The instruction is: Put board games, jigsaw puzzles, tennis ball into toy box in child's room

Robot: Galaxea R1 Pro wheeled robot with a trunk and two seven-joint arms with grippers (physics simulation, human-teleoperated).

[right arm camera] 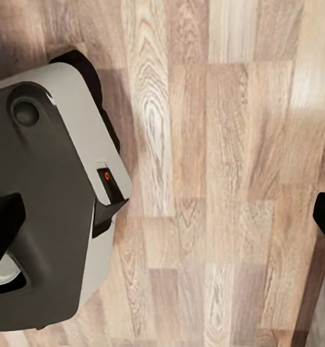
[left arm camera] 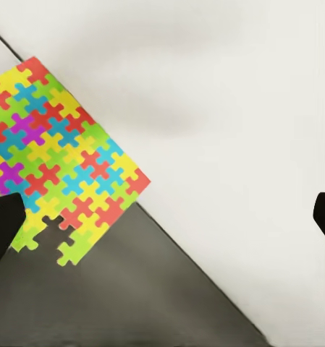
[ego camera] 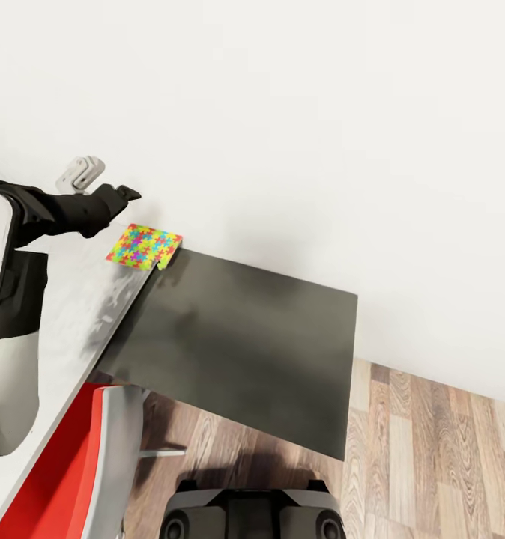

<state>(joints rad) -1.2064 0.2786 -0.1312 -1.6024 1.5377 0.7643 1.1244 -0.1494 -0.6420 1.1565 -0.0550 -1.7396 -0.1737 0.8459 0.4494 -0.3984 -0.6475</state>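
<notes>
Up at the head view's left, the black left gripper (ego camera: 125, 193) hovers just above the flat multicoloured jigsaw puzzle square (ego camera: 144, 246), which lies at the pale grey counter (ego camera: 80, 314) end.

Left wrist view: jaws spread wide, puzzle at left.

Right wrist view: jaws spread over wood-plank floor (right arm camera: 227, 181).

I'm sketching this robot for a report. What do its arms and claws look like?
The left arm is matte black, with a white shell section near the shoulder and a small light-grey block at the wrist. The left claw has black fingers; the right claw's fingers are black too.
</notes>
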